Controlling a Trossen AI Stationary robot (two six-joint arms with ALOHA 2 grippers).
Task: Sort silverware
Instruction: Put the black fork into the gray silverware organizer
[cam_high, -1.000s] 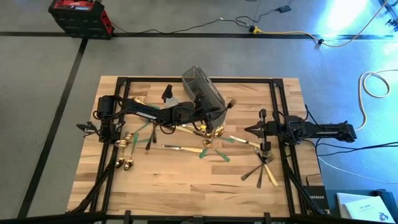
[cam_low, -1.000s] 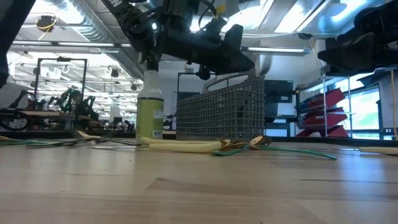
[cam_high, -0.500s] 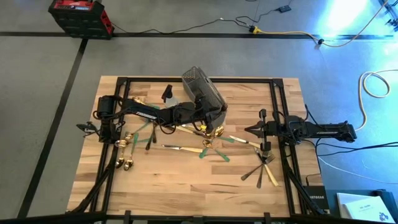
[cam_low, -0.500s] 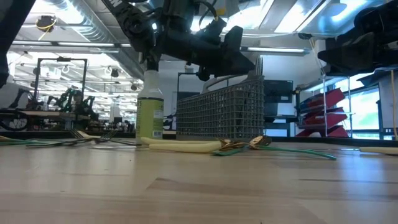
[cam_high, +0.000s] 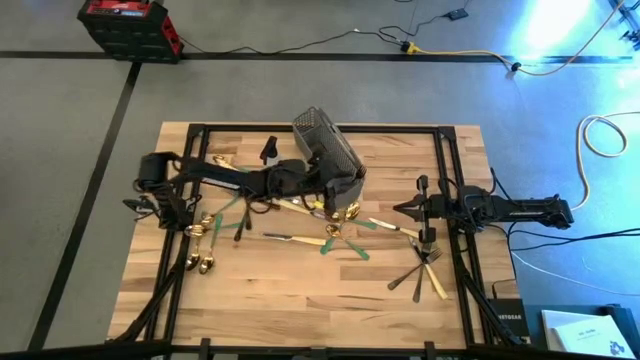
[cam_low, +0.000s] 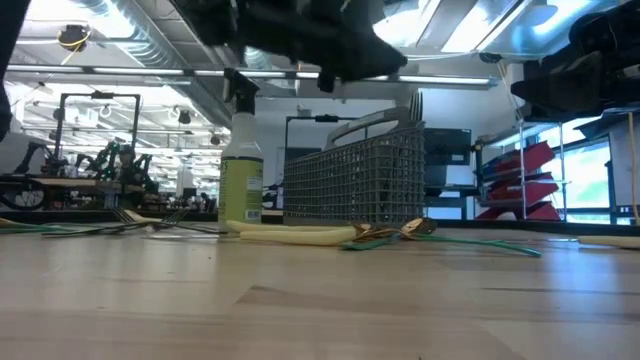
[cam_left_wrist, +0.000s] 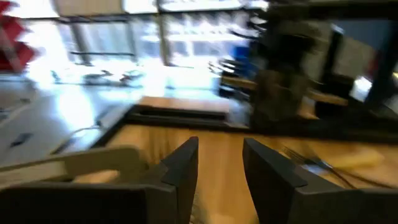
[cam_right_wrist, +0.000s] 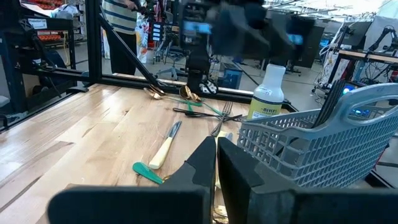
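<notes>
high view: left gripper (cam_high: 322, 188) hovered beside the caddy (cam_high: 328, 155) near the table (cam_high: 300, 300) centre, above scattered silverware (cam_high: 300, 238). left wrist view: fingers (cam_left_wrist: 183, 168) stood apart, holding nothing. right wrist view: right gripper (cam_right_wrist: 217, 163) pressed together, empty, at the bottom centre.

The right arm's end effector (cam_right_wrist: 216, 163), its two dark fingers pressed together, hangs over a wooden table (cam_right_wrist: 74, 134). Just ahead of the fingers lie a cream-handled knife (cam_right_wrist: 163, 147) and a green handle (cam_right_wrist: 147, 172). A grey mesh caddy (cam_right_wrist: 317, 146) stands close beside the end effector, with a spray bottle (cam_right_wrist: 268, 92) behind it. Farther off, forks and gold pieces (cam_right_wrist: 193, 102) are scattered beneath the blurred left arm (cam_right_wrist: 249, 31). A person (cam_right_wrist: 121, 22) stands beyond the table.
</notes>
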